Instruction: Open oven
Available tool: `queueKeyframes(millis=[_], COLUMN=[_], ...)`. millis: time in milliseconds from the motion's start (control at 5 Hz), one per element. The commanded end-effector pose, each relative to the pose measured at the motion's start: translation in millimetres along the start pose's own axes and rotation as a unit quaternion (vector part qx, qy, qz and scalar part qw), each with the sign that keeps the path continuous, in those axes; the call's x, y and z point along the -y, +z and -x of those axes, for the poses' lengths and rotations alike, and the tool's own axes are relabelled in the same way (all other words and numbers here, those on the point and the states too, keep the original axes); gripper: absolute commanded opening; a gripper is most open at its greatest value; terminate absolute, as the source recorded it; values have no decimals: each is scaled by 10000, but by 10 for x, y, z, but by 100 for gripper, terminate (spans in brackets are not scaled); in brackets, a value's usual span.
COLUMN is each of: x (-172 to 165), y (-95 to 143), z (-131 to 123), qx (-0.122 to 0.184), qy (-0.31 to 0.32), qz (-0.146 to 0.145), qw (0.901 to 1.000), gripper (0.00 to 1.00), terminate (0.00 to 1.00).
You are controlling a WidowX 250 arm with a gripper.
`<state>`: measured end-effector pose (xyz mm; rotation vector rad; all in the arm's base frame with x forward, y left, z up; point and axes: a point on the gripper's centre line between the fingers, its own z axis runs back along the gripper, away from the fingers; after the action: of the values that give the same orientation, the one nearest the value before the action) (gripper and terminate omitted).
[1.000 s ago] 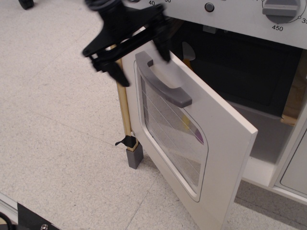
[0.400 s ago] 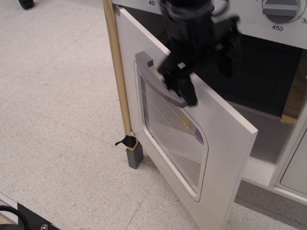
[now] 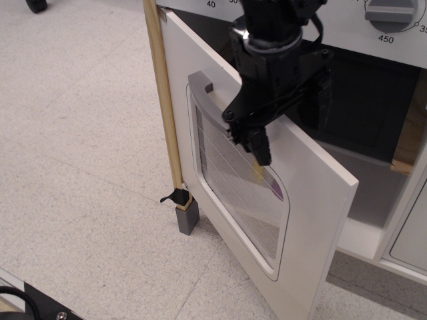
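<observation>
Hovering my gripper [image 3: 287, 127], spread and empty, astride the oven [image 3: 313, 193] door's top edge; handle [image 3: 207, 100] runs lengthwise beneath.

The oven [image 3: 307, 193] door is showing a smooth matt white painted face, and its handle [image 3: 208, 100], left of the gripper [image 3: 290, 123], is looking like matt grey plastic. The window [image 3: 233, 187] below the gripper is shining, clear and wire-lined. The gripper is looking black, slightly glossy. The floor [image 3: 80, 167] is appearing speckled, faintly glossy.
</observation>
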<state>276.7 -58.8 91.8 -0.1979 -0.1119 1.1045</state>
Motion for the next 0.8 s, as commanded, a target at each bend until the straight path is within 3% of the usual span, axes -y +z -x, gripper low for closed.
queueKeyframes(millis=[0, 400, 600], x=[-264, -665, -928], y=[171, 253, 262], z=[-337, -584, -814], qx=[45, 183, 480], qy=[-236, -1262, -2057], qz=[-137, -724, -919], qw=[9996, 9892, 9731], gripper=[100, 100, 100], terminate=[0, 0, 0])
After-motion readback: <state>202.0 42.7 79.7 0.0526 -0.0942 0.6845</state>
